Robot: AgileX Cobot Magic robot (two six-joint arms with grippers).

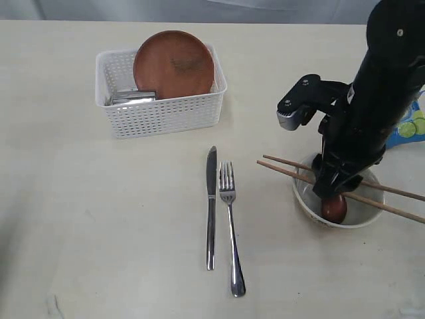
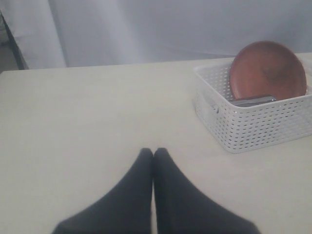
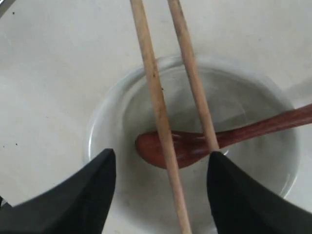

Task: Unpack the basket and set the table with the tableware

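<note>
The white basket point(image 1: 163, 113) point(image 2: 258, 124) stands at the back left of the table point(image 1: 99, 219). The brown wooden plate point(image 1: 174, 64) point(image 2: 268, 70) leans inside it beside the steel cup point(image 1: 133, 97) point(image 2: 253, 100). In front of the basket the knife point(image 1: 211, 206) and fork point(image 1: 230, 226) lie side by side. At the right, the cream bowl point(image 1: 305, 205) point(image 3: 112, 112) holds the dark spoon point(image 1: 334, 208) point(image 3: 195, 146). Both chopsticks point(image 1: 398, 193) point(image 3: 151, 83) rest across its rim. My right gripper point(image 1: 329, 189) point(image 3: 162, 155) hangs open just above the bowl, one finger on each side of the chopsticks. My left gripper point(image 2: 153, 152) is shut on nothing, over bare table left of the basket.
A blue chip bag point(image 1: 412, 126) lies at the right edge, behind the right arm. A grey curtain hangs beyond the table's far edge.
</note>
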